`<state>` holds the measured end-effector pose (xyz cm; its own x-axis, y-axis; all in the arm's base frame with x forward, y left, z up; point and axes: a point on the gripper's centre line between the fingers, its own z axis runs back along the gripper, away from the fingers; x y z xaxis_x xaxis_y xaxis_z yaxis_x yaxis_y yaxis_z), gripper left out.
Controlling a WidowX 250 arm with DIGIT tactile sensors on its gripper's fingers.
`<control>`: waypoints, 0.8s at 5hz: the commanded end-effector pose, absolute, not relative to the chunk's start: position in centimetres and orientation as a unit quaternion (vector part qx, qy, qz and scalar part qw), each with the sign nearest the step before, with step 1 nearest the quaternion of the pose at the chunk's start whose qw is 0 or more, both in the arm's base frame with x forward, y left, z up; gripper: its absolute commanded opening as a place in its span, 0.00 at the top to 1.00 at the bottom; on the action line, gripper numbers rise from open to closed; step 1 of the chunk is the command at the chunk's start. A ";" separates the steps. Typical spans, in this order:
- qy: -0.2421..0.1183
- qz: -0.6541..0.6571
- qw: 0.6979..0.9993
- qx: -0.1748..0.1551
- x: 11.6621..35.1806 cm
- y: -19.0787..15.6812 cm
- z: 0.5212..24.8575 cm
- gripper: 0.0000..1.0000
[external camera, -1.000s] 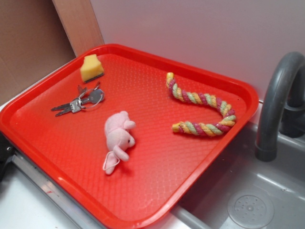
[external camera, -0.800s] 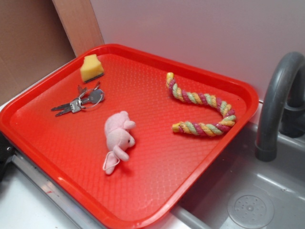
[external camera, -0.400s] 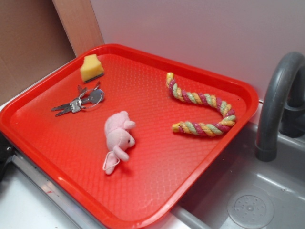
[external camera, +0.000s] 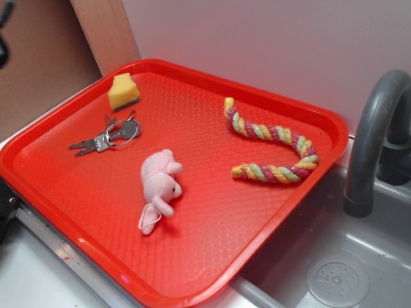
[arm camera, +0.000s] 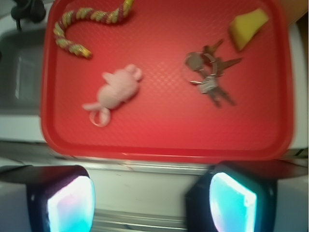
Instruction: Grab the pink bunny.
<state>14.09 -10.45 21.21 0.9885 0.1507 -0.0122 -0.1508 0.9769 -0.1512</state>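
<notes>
Looking down through the wrist view, I find the gripper released, its two pads wide apart with nothing between them, well back from the tray and off its near rim. In the exterior view the gripper itself is out of sight.

The bunny lies on its side near the tray's middle, untouched. In the exterior view the keys sit at its 10 o'clock, the sponge beyond them near the far rim, and the rope at its 2 o'clock. All three are well apart from the bunny.

I judge the approach has barely begun; travel, descent and closing all remain.

Risks as I assess them:
- The bunny lies at 11 o'clock from the gripper in the wrist view, so a straight descent lands on bare tray or the rim.
- Soft plush may squash and slip if I close only on an ear or the loop at its end.
- Descending too far presses the pads into the tray.
- The wrist picture is blurred, making fine alignment uncertain.
</notes>
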 end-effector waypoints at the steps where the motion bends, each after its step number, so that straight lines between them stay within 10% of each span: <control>1: 0.059 0.278 0.952 -0.117 18.3 -13.1 17.2 0.00; 4: 0.030 0.358 0.928 -0.100 22.8 -12.7 7.6 0.00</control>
<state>21.78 -12.92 6.47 0.7354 0.6635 -0.1375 -0.6772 0.7268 -0.1147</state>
